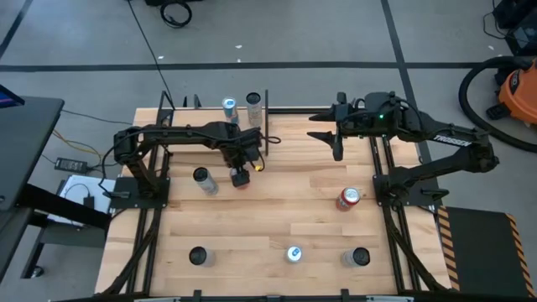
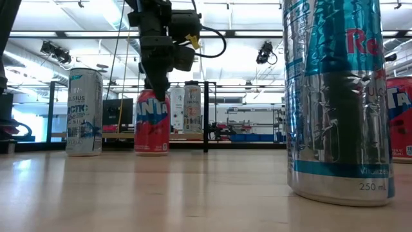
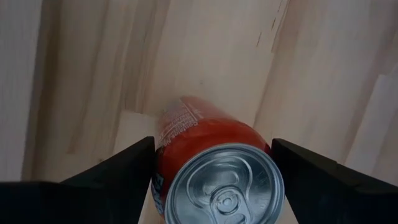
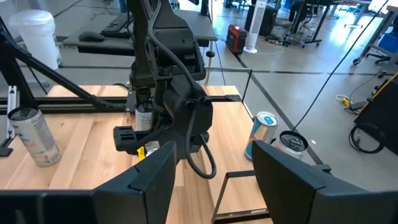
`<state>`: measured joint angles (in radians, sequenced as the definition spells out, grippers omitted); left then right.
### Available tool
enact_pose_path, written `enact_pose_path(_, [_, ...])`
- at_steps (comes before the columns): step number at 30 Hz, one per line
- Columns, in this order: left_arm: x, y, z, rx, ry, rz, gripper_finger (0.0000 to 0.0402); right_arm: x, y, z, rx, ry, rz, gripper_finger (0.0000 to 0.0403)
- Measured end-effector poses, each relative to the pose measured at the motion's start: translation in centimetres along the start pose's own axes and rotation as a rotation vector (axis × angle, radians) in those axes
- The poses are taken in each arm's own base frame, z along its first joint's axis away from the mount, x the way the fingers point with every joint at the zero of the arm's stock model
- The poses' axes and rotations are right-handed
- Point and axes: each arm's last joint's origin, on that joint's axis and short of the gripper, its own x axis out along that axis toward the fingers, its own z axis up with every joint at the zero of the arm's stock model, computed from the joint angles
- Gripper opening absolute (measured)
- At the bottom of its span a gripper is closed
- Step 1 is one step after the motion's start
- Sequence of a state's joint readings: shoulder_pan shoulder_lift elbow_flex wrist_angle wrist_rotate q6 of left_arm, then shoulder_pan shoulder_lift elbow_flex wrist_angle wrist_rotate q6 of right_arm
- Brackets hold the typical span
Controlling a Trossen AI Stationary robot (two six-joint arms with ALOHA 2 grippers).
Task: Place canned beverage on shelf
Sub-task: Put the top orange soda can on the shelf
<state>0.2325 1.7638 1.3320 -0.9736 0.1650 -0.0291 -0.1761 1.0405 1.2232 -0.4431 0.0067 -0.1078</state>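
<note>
Left hand (image 1: 241, 172) grasps one red can (image 1: 242, 179) upright on the tabletop (image 1: 285, 218), near the shelf (image 1: 214, 117) holding two cans. Five other cans stand about. Right hand (image 1: 338, 138) hovers released.

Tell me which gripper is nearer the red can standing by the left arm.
Left. The left gripper straddles the red can, one finger on each side. The right gripper hangs farther off, near the table's far edge.

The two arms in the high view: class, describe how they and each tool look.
Both arms are dark, slender and jointed. The left arm trails black cable loops, with a yellow tag near its tool. The right arm carries white lettering and a green light; its tool has two flat black fingers.
</note>
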Motion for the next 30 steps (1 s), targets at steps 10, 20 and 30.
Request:
enact_pose_path(10, [0.31, 0.04, -0.10, 0.027, 0.020, 0.000, 0.0316, 0.00, 0.00, -0.01, 0.000, 0.001, 0.000, 0.0217])
enact_pose_path(20, [0.44, -0.43, -0.14, 0.074, 0.023, 0.047, 0.0316, 0.00, 0.00, -0.01, 0.000, 0.001, 0.000, 0.0217])
enact_pose_path(30, [0.08, -0.36, -0.24, 0.056, 0.054, 0.066, 0.0293, 0.00, 0.00, -0.01, 0.000, 0.001, 0.000, 0.0217])
